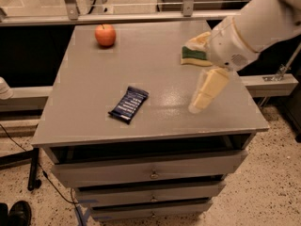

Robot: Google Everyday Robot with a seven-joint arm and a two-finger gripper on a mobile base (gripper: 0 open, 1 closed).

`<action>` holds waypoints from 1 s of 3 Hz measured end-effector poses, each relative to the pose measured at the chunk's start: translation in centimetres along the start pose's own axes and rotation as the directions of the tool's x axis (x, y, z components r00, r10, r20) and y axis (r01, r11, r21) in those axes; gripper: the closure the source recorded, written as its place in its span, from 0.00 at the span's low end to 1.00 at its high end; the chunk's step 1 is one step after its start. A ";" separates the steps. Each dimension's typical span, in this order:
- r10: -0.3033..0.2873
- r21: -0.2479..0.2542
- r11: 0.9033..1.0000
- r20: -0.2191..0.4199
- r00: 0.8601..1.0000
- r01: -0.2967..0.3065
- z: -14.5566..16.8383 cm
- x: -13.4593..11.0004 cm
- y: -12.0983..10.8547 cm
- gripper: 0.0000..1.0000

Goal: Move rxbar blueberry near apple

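Note:
The rxbar blueberry, a flat dark navy wrapper with white print, lies slantwise on the grey table top, near the front and left of centre. The apple, red-orange with a short stem, stands at the far left corner. My gripper hangs over the right part of the table, pointing down and to the left, well to the right of the bar and touching nothing. The white arm reaches in from the upper right.
A green-and-yellow sponge lies at the far right of the table, partly hidden by my arm. Drawers sit under the table top. A rail with metal posts runs behind the table. A shoe shows on the floor at lower left.

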State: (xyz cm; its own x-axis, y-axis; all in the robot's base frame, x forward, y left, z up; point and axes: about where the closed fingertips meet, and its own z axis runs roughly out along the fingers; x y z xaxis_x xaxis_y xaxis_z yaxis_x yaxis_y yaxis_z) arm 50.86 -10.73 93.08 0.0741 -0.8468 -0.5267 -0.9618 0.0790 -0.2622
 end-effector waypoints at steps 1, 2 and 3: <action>-0.005 -0.056 0.998 0.157 0.988 0.014 4.0 -2.7 -1.1 0.00; 0.019 -0.120 0.993 0.246 0.969 0.011 7.5 -5.0 -1.1 0.00; 0.070 -0.181 0.983 0.285 0.956 -0.018 11.1 -5.9 -0.9 0.00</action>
State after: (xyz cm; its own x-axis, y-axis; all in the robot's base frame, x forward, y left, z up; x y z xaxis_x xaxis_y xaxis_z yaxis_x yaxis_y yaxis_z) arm 54.18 0.03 87.47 0.0782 -0.6543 -0.7522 -0.9948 -0.0018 -0.1019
